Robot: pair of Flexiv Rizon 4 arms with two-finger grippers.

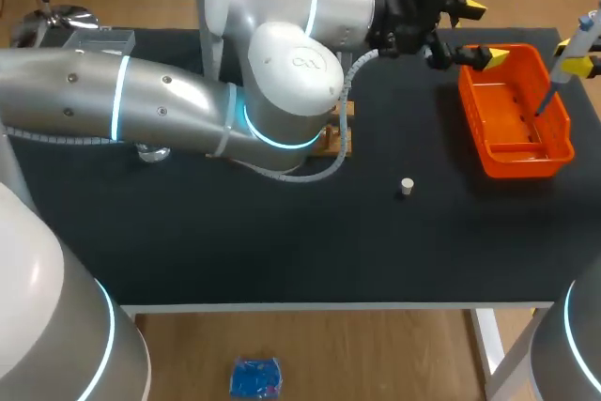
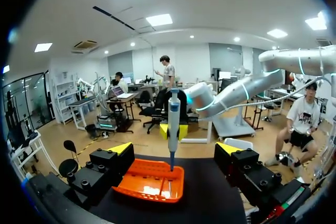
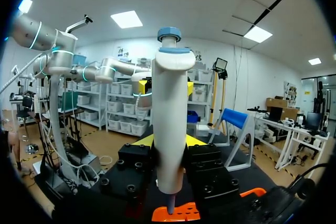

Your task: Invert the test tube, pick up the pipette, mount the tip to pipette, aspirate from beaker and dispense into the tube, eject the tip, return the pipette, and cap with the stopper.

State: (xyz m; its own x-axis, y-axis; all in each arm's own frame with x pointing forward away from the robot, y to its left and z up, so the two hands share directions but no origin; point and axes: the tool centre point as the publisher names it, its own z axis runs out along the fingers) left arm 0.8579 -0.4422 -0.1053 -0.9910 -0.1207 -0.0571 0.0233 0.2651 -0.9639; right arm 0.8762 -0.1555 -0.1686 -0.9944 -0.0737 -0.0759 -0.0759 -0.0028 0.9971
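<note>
Ejection seems the step in hand: the right gripper (image 3: 169,142) clamps the pipette (image 1: 575,44) upright over the orange tray (image 1: 521,164) at the worktop's (image 1: 282,232) far right corner. The left gripper (image 2: 174,150) gapes empty. The stopper (image 1: 407,186) lies mid-worktop; return and capping remain.

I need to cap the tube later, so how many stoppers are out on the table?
1: the stopper stands alone on the table, toward the middle from the orange bin. The left arm may hide others.

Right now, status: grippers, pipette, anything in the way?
Right gripper shut on pipette, upright over orange bin. Left gripper open, empty, at the bin's end. Nothing else near the pipette.
</note>
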